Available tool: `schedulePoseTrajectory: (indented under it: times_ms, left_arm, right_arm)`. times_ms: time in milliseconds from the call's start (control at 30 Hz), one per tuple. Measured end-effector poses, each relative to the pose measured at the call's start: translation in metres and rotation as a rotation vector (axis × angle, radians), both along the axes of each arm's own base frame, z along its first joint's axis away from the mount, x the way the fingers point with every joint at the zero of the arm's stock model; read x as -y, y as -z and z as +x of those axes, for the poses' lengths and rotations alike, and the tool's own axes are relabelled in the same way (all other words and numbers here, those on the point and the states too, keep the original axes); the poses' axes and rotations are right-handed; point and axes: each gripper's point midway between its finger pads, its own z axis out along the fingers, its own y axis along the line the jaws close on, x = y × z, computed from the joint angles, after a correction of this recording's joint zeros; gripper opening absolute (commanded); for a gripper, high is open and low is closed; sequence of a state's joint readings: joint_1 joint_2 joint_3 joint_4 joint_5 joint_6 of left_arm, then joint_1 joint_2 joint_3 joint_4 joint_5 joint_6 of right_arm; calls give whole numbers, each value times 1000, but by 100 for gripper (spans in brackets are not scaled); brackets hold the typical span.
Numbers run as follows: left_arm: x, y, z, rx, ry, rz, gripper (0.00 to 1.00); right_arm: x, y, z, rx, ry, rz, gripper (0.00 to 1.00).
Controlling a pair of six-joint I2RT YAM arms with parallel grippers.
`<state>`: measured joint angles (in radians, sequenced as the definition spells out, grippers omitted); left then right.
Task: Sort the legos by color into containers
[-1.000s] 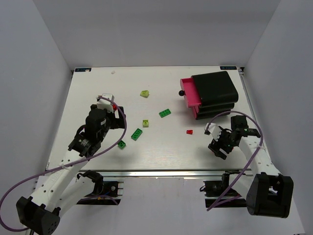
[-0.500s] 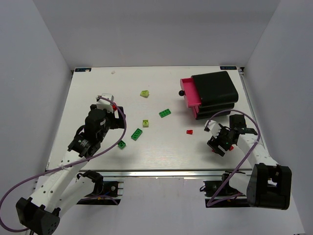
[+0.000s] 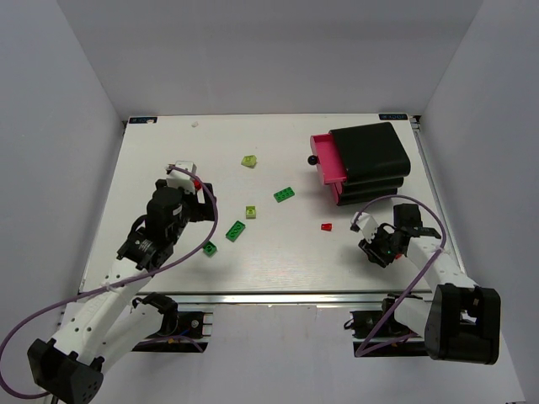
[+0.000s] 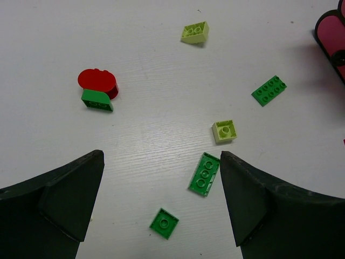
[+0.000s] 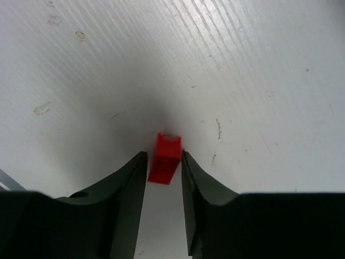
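Note:
My right gripper [image 5: 164, 152] points down at the table's right side, its jaws closed in against both sides of a small red lego [image 5: 168, 145] that rests on the surface. From above, this gripper [image 3: 376, 250] covers that brick. My left gripper [image 4: 161, 155] hangs wide open and holds nothing. Below it lie a green plate [image 4: 205, 174], a small green square [image 4: 164, 223], a lime brick [image 4: 224, 131], another lime brick [image 4: 195, 32], a green plate [image 4: 268, 90], and a red round brick [image 4: 97, 81] beside a green wedge [image 4: 97, 100]. The black containers [image 3: 370, 160] stand back right, with the top magenta drawer [image 3: 328, 164] pulled out.
Another red lego [image 3: 326, 226] lies on the table between the drawers and the middle. The right arm's purple cable [image 3: 396, 202] loops just in front of the containers. The table's near edge [image 3: 269, 293] runs close behind my right gripper.
My right gripper has come down slightly and its jaws have come together from wide open onto the red lego. The left arm has not moved.

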<state>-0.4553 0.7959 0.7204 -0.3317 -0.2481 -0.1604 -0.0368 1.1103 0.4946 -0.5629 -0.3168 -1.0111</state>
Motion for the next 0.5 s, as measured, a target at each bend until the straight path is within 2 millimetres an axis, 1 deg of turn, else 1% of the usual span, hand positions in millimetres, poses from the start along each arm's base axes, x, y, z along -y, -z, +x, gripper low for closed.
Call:
schedulePoseTrajectory:
  times_ms: [33, 67, 133, 167, 267, 333, 367, 433, 500]
  left_arm:
    - [0, -1, 0, 2, 0, -1, 98]
    - [0, -1, 0, 4, 0, -1, 98]
    - [0, -2, 0, 6, 1, 0, 98]
    - [0, -1, 0, 5, 1, 0, 98]
    - [0, -1, 0, 3, 2, 2, 98]
    - [1, -1, 0, 4, 11, 0, 98]
    - [3, -1, -1, 4, 21, -3, 98]
    - [9, -3, -3, 12, 58, -13, 98]
    - [16, -6, -6, 30, 107, -27, 98]
  right_arm:
    - [0, 0, 0, 7, -5, 2, 33]
    - [-1, 0, 1, 12, -9, 2, 26]
    - [-1, -1, 2, 22, -20, 1, 19]
    - [-1, -1, 2, 23, -23, 2, 13]
    - [-5, -1, -2, 7, -40, 22, 4]
    - [-11, -5, -11, -33, -54, 54, 2]
    - [-15, -11, -12, -45, -58, 76, 1]
    - [-27, -35, -5, -38, -69, 139, 0]
    - [-41, -76, 15, 21, -76, 208, 0]
